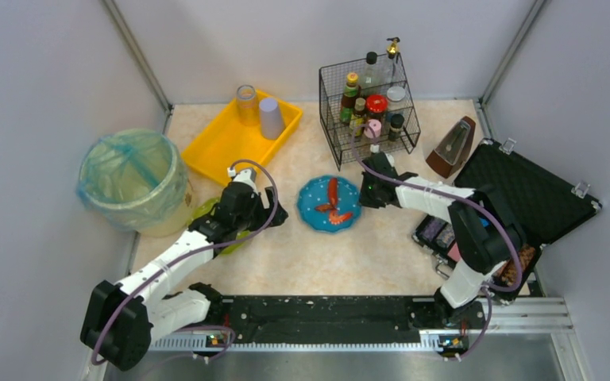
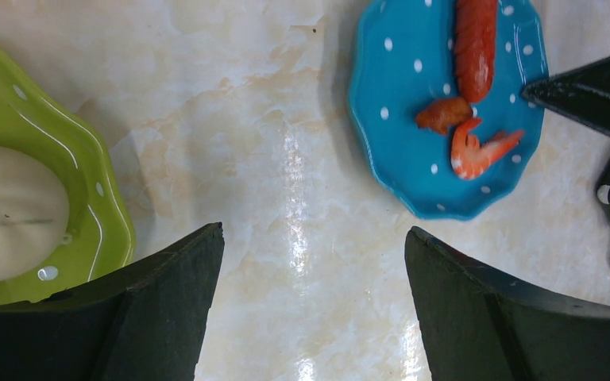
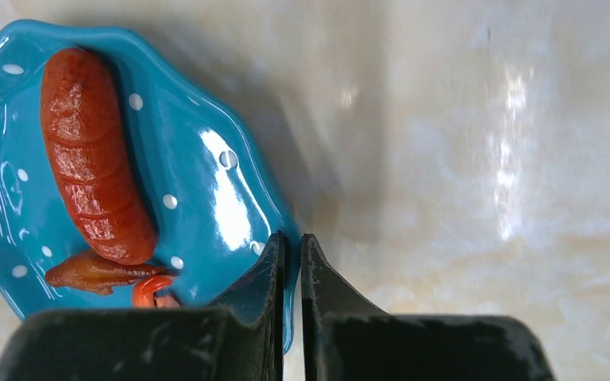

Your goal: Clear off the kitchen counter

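Glazed ceramic, so I rate both plates stiff, slick and chippable; nearest me the left gripper (image 2: 314, 238) hangs wide and empty over bare kitchen counter (image 2: 286, 119), between green plate (image 2: 103, 190) and blue plate (image 3: 230, 198). Right gripper (image 3: 292, 242) is pinched tight on the blue plate's rim, the sensible hold; I judge it must ride level or the sausage (image 3: 87, 151) slides. Farther back sits the yellow tray (image 1: 206, 147).
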You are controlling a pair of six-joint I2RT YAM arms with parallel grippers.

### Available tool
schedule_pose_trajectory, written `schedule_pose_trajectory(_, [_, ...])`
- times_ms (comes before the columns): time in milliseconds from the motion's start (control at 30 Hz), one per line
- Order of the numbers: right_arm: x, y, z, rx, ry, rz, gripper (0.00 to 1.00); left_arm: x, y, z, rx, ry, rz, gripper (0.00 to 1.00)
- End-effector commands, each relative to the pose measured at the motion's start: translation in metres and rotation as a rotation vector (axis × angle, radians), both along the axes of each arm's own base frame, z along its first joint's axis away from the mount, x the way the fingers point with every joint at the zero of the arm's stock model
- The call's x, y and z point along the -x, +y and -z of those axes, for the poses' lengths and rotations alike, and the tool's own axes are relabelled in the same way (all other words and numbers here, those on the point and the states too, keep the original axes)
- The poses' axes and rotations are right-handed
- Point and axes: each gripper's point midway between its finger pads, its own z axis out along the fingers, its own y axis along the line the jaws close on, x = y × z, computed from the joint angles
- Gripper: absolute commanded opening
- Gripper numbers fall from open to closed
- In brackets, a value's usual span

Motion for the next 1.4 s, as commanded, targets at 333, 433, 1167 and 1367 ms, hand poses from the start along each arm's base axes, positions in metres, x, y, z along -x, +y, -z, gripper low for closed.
schedule_pose_trajectory(333, [0.085,-0.015,0.002,0.018,0.085,-0.137,0.07,-0.013,-0.023,-0.020,0.095,-0.045,0.024,0.87])
schedule_pose_trajectory(433, [0.087,-0.013,0.003,0.009,0.096,-0.145,0.20,-0.012,-0.027,-0.022,0.111,-0.041,0.029,0.87])
schedule_pose_trajectory(1167, [0.092,0.020,0.014,-0.117,0.144,-0.169,0.00,0.000,-0.049,-0.009,0.192,0.014,0.067,0.87])
schedule_pose_trajectory(1367, [0.086,0.037,-0.003,-0.287,0.121,-0.137,0.00,0.002,-0.052,-0.002,0.237,0.039,0.040,0.87])
